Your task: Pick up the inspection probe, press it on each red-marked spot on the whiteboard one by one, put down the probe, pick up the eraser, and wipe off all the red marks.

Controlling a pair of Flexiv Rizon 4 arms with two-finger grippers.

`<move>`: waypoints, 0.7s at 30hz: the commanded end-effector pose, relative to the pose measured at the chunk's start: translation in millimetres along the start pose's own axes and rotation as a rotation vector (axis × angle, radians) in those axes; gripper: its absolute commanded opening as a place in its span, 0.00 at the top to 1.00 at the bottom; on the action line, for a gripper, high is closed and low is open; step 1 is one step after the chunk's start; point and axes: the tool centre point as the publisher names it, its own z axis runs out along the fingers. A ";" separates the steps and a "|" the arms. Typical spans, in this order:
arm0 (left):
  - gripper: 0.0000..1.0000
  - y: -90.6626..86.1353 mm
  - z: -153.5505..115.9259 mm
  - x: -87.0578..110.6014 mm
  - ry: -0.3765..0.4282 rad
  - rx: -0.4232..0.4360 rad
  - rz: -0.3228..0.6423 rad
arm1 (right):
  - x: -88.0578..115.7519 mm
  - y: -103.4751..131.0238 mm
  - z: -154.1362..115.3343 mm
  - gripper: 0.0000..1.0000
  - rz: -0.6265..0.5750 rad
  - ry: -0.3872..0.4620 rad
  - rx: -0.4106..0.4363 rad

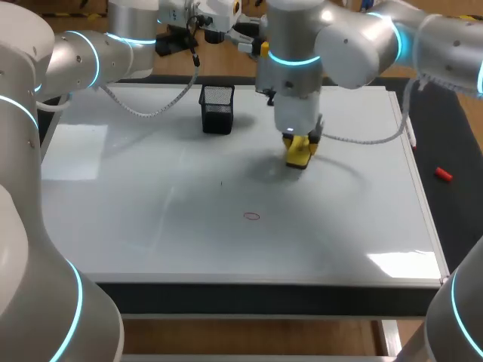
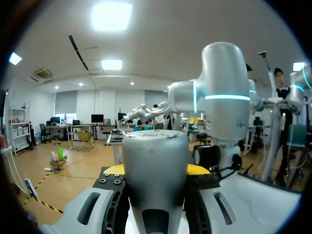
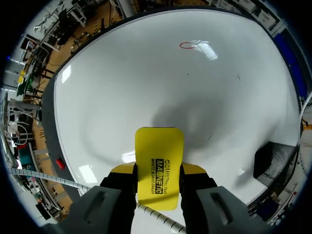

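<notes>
My right gripper (image 1: 303, 140) is shut on the yellow eraser (image 1: 299, 154), which hangs low over the whiteboard (image 1: 151, 219) right of its middle. In the right wrist view the eraser (image 3: 159, 163) stands clamped between the fingers (image 3: 122, 178). One small red oval mark (image 1: 251, 216) lies nearer the front edge, and it shows far ahead of the eraser as the red mark (image 3: 187, 45). My left gripper (image 2: 156, 171) is raised behind the board's far edge and is shut on the grey cylindrical probe (image 2: 155, 156), which stands upright.
A black mesh cup (image 1: 216, 109) stands on the board's far part, left of the eraser, and appears beside my right gripper as the cup (image 3: 275, 163). A small red object (image 1: 443, 174) lies on the dark table right of the board. My right arm (image 2: 222, 97) rises ahead of the probe.
</notes>
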 end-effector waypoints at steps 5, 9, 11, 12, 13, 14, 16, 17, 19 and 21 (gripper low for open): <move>1.00 2.9 -1.7 -7.2 0.347 0.008 -0.001 | 69.6 -20.6 -11.1 1.00 0.142 -0.060 -0.008; 1.00 2.9 -1.7 -7.2 0.347 0.008 -0.001 | 95.7 -29.0 -9.3 1.00 0.211 -0.057 -0.004; 1.00 2.9 -1.7 -7.2 0.347 0.008 -0.001 | 105.2 -31.2 -9.1 1.00 0.236 -0.058 -0.006; 1.00 2.9 -1.7 -7.2 0.347 0.008 -0.001 | 109.1 -32.1 -8.6 1.00 0.248 -0.055 -0.006; 1.00 2.9 -1.7 -7.2 0.347 0.008 -0.001 | 112.8 -33.2 -8.1 1.00 0.260 -0.059 -0.009; 1.00 2.9 -1.7 -7.2 0.347 0.008 -0.001 | 115.5 -33.9 -7.7 1.00 0.269 -0.063 -0.011; 1.00 2.9 -1.7 -7.2 0.347 0.008 -0.001 | 119.6 -35.2 -6.4 1.00 0.289 -0.070 -0.009; 1.00 2.9 -1.7 -7.2 0.347 0.008 -0.001 | 121.4 -35.8 -6.2 1.00 0.302 -0.083 -0.013; 1.00 2.9 -1.7 -7.2 0.347 0.008 -0.001 | 122.8 -36.0 -6.1 1.00 0.307 -0.080 -0.013; 1.00 2.9 -1.7 -7.2 0.347 0.008 -0.001 | 123.3 -35.5 -6.4 1.00 0.314 -0.079 -0.009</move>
